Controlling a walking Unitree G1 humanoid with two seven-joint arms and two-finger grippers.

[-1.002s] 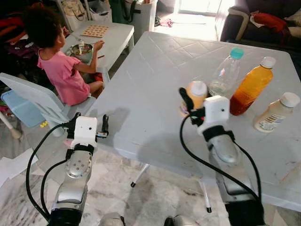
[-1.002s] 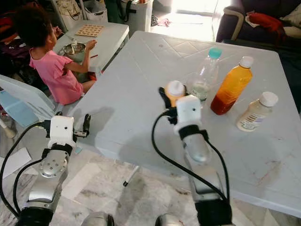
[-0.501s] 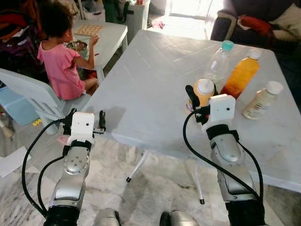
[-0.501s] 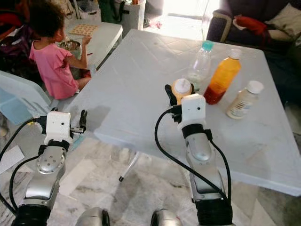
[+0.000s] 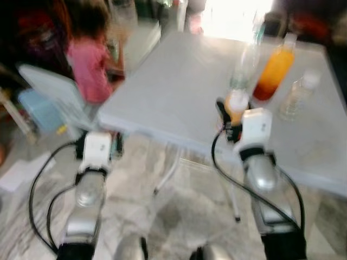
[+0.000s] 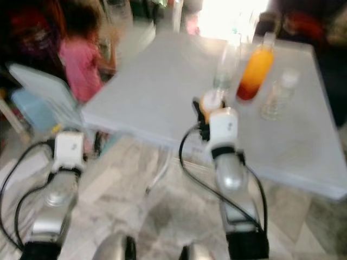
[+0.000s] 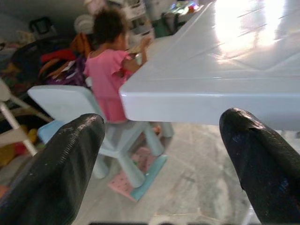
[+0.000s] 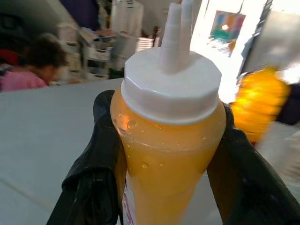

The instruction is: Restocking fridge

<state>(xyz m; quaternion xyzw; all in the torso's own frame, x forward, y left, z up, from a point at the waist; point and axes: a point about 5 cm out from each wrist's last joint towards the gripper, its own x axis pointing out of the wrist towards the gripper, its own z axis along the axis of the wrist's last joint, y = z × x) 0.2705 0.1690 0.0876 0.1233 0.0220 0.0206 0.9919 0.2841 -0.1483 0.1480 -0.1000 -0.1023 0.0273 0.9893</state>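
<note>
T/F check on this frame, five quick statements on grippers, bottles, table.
1. The right gripper is shut on the small yellow squeeze bottle with a white cap. True.
2. The left gripper holds a bottle. False: its fingers are open, holding nothing.
3. A tall orange juice bottle stands on the white plastic table. True.
4. The left gripper is above the tabletop. False: it is beside the table's corner, below the edge.
5. A person in a pink top sits by the table. True.
</note>
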